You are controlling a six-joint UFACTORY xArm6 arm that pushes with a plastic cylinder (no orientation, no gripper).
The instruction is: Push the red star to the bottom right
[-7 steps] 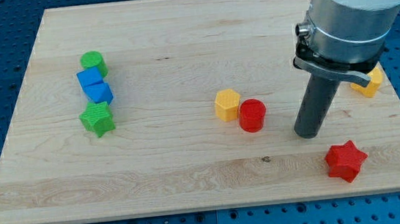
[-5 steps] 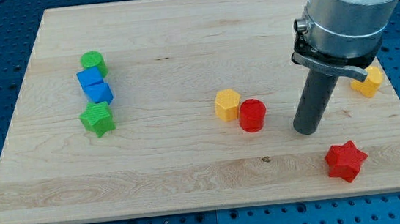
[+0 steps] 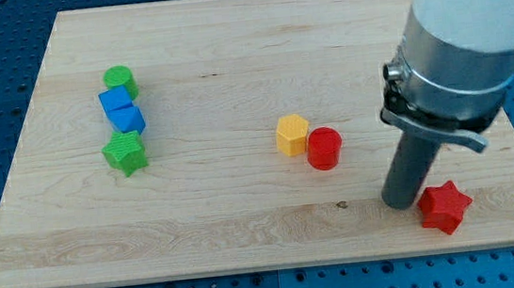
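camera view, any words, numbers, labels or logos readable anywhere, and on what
None. No text, number, brand or sign can be read on the wooden board, on the blocks such as the red star and red cylinder, or on the arm above my tip, which sits just left of the red star.

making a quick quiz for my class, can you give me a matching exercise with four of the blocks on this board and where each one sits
Column one:
1. red star
2. green cylinder
3. yellow hexagon
4. green star

Column two:
A. top of the block column at the view's left
B. just to the view's right of my tip, near the board's bottom right
C. bottom of the block column at the view's left
D. mid-board, touching the red cylinder on its left side

Pairs: 1-B, 2-A, 3-D, 4-C
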